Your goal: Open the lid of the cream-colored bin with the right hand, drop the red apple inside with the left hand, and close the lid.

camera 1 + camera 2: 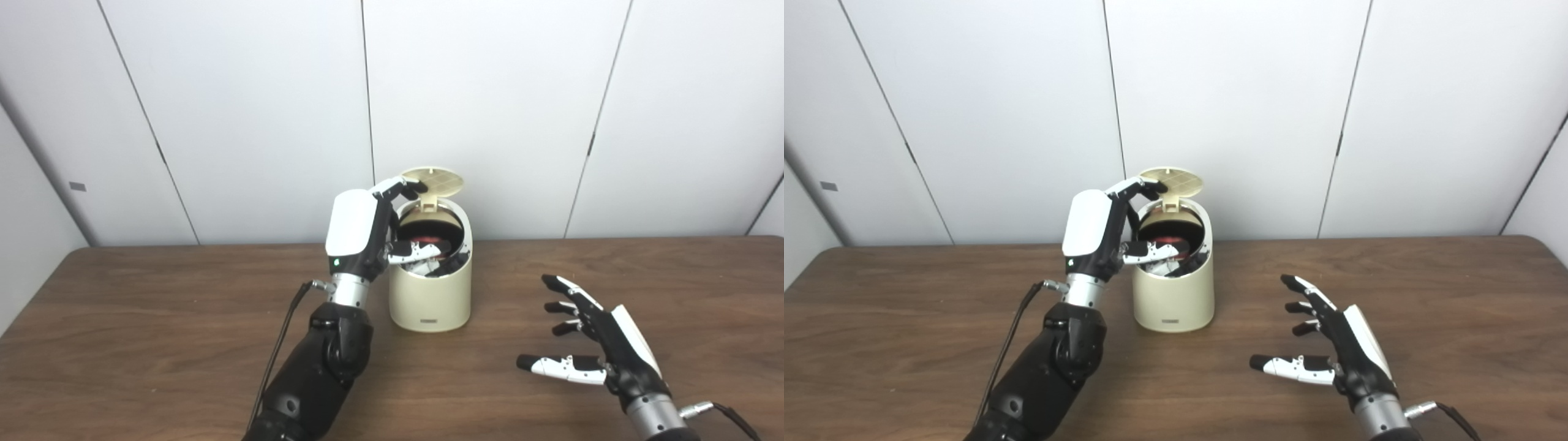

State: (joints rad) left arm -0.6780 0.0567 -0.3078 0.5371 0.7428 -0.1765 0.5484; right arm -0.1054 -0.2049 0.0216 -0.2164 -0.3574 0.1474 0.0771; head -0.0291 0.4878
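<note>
The cream-colored bin stands at the middle back of the table with its round lid tipped up and open. The red apple shows inside the bin's mouth. My left hand is at the bin's left rim with its fingers spread. Fingers reach up to the lid's edge, while the thumb lies across the opening in front of the apple. My right hand hovers open over the table to the right of the bin, fingers apart and holding nothing.
The brown wooden table runs wide on both sides of the bin. White wall panels stand close behind it. A black cable hangs beside my left forearm.
</note>
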